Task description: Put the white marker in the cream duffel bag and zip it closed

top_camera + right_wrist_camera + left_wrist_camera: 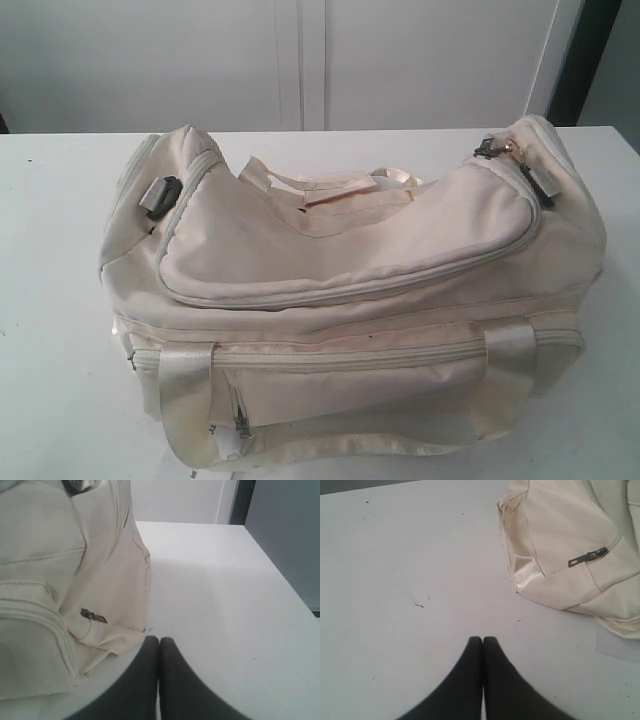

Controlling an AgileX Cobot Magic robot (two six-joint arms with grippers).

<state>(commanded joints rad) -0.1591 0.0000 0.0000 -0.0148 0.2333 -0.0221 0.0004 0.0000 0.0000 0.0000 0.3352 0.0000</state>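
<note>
Duffel count one: cream duffel bag point(400, 325) is lying on the white table point(50, 300) with top flap point(330, 240) closed, left gripper point(482, 639) and right gripper point(159, 639) are both hanging beside it, fingers pressed together, gripping nothing.

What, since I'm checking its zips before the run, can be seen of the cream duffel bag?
The cream duffel bag is soft, slightly soiled fabric, slumped on the white table. Its curved top flap looks zipped, with dark pulls at the right end in the exterior view. A front zip pocket sits between shiny satin straps; another handle lies behind. A black buckle marks the left end. Only the table touches it.
</note>
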